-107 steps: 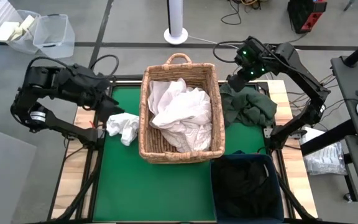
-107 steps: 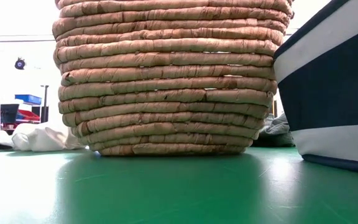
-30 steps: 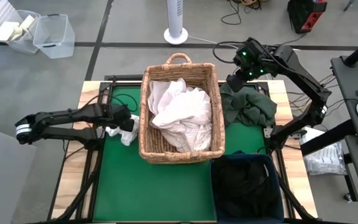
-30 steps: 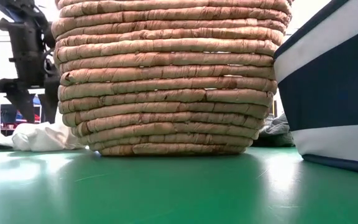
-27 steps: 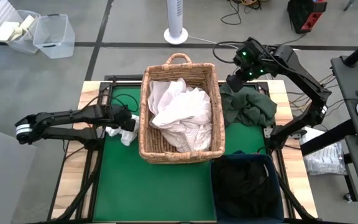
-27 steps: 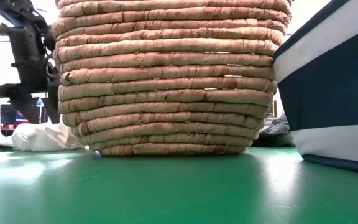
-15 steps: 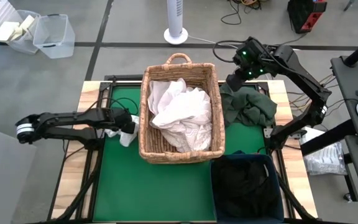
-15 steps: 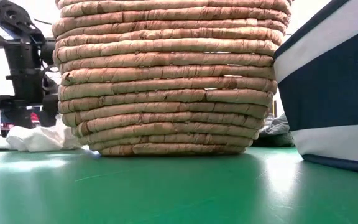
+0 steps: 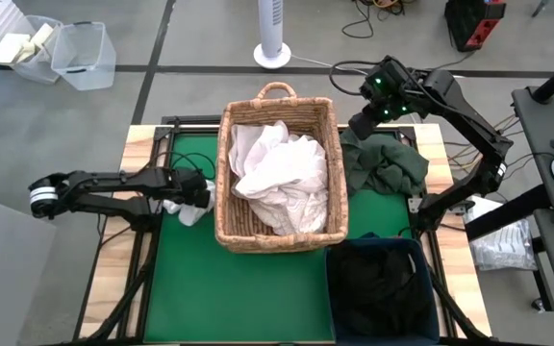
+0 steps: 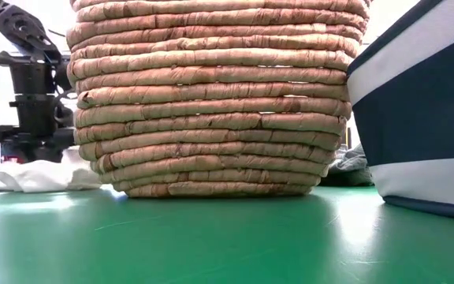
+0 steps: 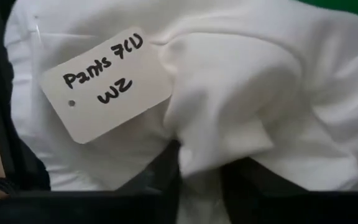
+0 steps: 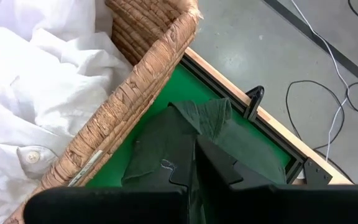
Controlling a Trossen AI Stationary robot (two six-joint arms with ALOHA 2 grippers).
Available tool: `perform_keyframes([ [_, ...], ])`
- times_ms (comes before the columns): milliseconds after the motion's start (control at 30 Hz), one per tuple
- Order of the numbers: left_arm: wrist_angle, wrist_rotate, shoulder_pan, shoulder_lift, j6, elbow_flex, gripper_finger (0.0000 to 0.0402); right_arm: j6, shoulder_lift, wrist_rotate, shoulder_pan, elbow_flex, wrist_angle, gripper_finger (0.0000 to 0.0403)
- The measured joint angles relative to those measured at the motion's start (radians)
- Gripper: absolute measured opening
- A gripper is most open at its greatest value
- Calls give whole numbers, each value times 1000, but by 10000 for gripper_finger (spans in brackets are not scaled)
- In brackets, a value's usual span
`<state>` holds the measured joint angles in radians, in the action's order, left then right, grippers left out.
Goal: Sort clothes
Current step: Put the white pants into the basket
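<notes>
Left wrist view: the left tool (image 11: 201,177) is pinching a raised fold of the white garment (image 11: 247,106), which lies on the green tabletop (image 9: 248,298) just beside the wicker basket (image 9: 279,101); its paper tag (image 11: 107,87) reads "Pants". High view: the right tool (image 9: 366,123), fingers shut and holding nothing, hangs above the dark green garment (image 9: 388,165) on the basket's far side. All the cloth looks light, limp and drapey, best taken at a bunched ridge rather than a flat edge. Count: one white piece on the tabletop, a white heap (image 9: 277,178) in the basket whose number cannot be told, one green piece, dark cloth in the blue bin (image 9: 383,284)
</notes>
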<state>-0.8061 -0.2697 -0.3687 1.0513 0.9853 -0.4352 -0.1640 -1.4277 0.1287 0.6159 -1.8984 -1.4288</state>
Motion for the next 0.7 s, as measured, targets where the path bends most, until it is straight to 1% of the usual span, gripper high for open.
perform_keyframes([
  [100, 1, 15, 0, 7, -12, -1, 22, 0, 0, 0, 0, 0, 0, 12],
  [133, -1, 24, 0, 7, -16, -5, 13, 0, 0, 0, 0, 0, 0, 12],
  [267, -18, 61, 0, -10, -34, -42, 12, 0, 0, 0, 0, 0, 0, 12],
  [400, -111, 63, 0, -32, -47, -117, 5, 0, 0, 0, 0, 0, 0, 12],
  [533, -231, 37, 0, -56, -70, -220, 3, -1, 0, 0, -1, 0, 0, 12],
  [700, -372, -17, 0, -82, -101, -395, 2, -1, 0, 0, -1, 0, 0, 12],
])
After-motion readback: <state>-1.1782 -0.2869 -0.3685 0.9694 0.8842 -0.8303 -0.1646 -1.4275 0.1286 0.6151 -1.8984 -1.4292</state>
